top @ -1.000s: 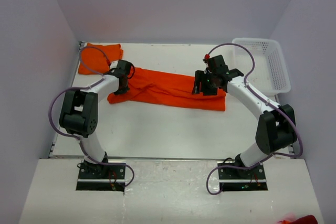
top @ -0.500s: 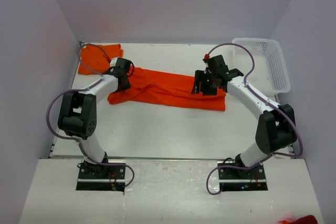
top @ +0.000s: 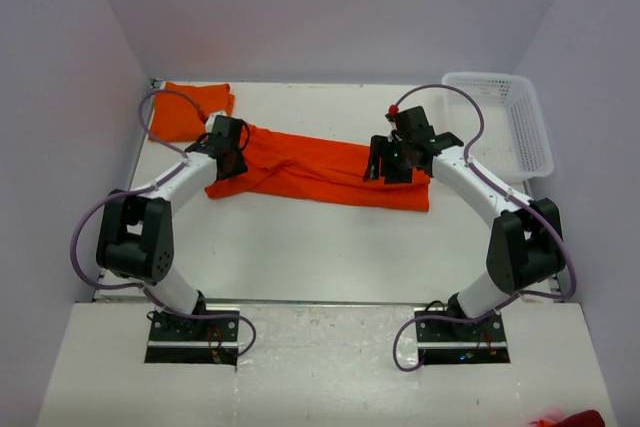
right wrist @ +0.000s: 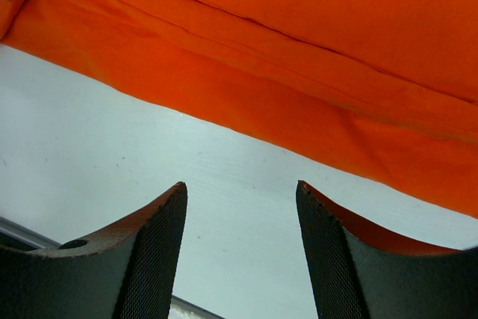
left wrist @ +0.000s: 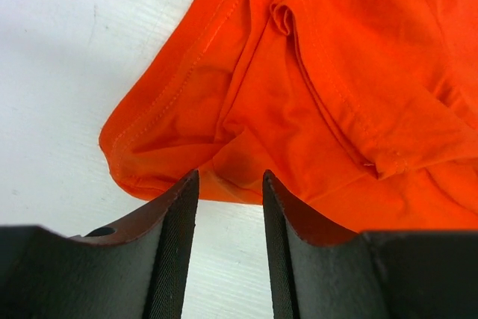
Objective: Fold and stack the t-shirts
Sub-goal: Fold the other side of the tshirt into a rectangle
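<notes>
2 bright orange shirts lie on the white table (top: pixel 300 247). the long shirt (top: pixel 320 172) is folded into a long band. it runs across the middle of the table from the left arm's side to the right arm's side. it lies a little slanted, with its left end farther back than its right end. the cloth looks thin and soft, with small wrinkles. in the left wrist view the long shirt (left wrist: pixel 321 72) shows a stitched hem that curves round at the near corner. a few layers lie one over another there, with a small pucker near the top. in the right wrist view the long shirt (right wrist: pixel 299 20) shows a straight edge, with layers stacked like low steps, flat on the table. the corner shirt (top: pixel 185 112) sits in the far left corner, near the long shirt's left end. the left arm is in the way, so i cannot tell if the 2 shirts touch. the left gripper (top: pixel 228 152) is at the long shirt's left end. its fingers (left wrist: pixel 179 244) are partly spread, with white table between them, and the shirt's edge is right at the tips. no cloth is pinched. the right gripper (top: pixel 392 162) is at the long shirt's right end. its fingers (right wrist: pixel 149 259) are spread wide with only bare table between them, and the shirt's edge lies just past the tips. a white basket (top: pixel 530 137) stands at the far right, apart from both shirts.
</notes>
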{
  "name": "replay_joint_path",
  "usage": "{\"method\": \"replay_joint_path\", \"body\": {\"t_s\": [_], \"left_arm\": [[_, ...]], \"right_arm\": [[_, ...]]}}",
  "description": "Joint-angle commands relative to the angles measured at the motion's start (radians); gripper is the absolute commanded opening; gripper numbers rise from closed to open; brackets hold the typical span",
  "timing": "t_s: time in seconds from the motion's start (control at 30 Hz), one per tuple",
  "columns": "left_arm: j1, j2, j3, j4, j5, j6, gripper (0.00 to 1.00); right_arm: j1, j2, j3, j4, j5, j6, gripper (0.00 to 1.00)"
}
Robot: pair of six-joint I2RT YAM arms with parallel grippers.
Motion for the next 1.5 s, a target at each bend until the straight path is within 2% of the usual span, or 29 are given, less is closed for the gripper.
{"method": "replay_joint_path", "body": {"t_s": [0.0,0.3,0.4,0.43,0.67,0.7,0.8,1.13,1.47], "left_arm": [[0.003,-0.023,-0.029,0.030,0.029,-0.009,0.41],[0.003,0.019,-0.040,0.041,0.049,-0.017,0.40],[0.003,0.037,-0.034,0.050,0.048,-0.012,0.31],[0.003,0.048,-0.032,0.050,0.049,-0.012,0.25],[0.004,0.088,-0.008,0.052,0.049,-0.012,0.13],[0.004,0.089,-0.005,0.052,0.045,-0.011,0.08],[0.004,0.091,0.009,0.050,0.026,-0.006,0.00],[0.003,0.043,0.087,0.032,-0.036,0.012,0.00],[0.003,0.172,0.204,0.009,-0.067,0.034,0.00]], "right_arm": [[-0.001,-0.011,-0.002,0.024,-0.031,0.011,0.61],[-0.002,-0.025,-0.003,0.020,-0.033,0.009,0.61],[-0.002,-0.026,-0.011,0.024,-0.038,0.011,0.61],[-0.001,-0.026,-0.016,0.026,-0.038,0.012,0.61],[-0.001,-0.031,-0.022,0.023,-0.031,0.008,0.61],[-0.002,-0.028,-0.022,0.023,-0.033,0.006,0.61],[-0.001,-0.019,-0.025,0.027,-0.034,0.006,0.61],[-0.002,0.007,-0.022,0.040,-0.045,0.014,0.61],[-0.001,0.010,0.001,0.018,-0.041,0.009,0.61]]}}
